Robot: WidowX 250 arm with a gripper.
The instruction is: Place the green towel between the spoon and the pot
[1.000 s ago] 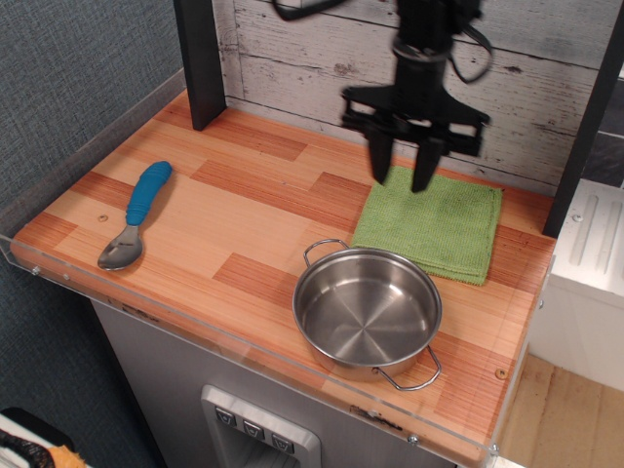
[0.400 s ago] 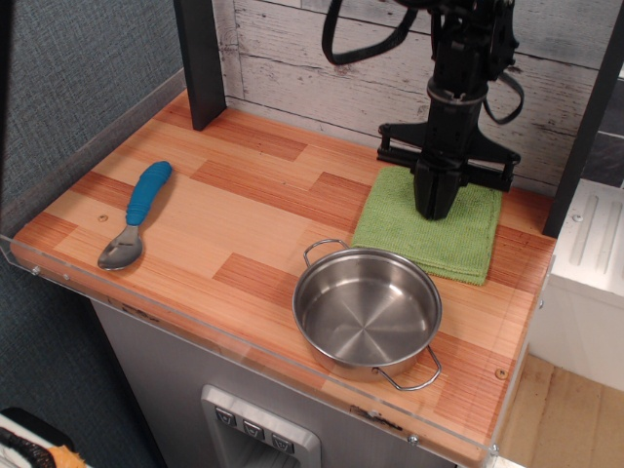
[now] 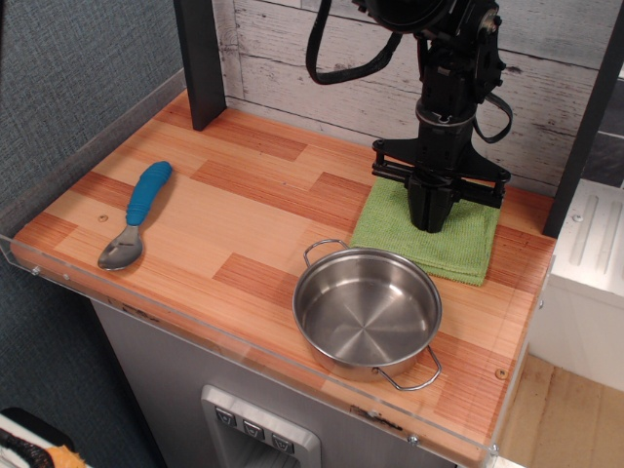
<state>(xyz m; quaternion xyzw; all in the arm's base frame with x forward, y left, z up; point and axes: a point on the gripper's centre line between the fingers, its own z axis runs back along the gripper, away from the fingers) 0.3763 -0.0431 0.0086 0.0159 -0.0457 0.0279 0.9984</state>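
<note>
The green towel lies flat at the back right of the wooden counter, just behind the pot. The pot is a shallow steel one with two wire handles and stands near the front edge. The spoon, with a blue handle and a metal bowl, lies at the left side. My gripper points straight down onto the middle of the towel. Its fingers are drawn together with the tips pressed into the cloth. The towel has not left the counter.
A dark post stands at the back left and another at the right edge. A white plank wall runs behind. A clear acrylic rim lines the counter's front. Bare wood lies between spoon and pot.
The gripper moved right from above the towel's left edge, closed its fingers and came down onto the middle of the towel. The towel has shifted slightly to the left; pot and spoon have not moved.
</note>
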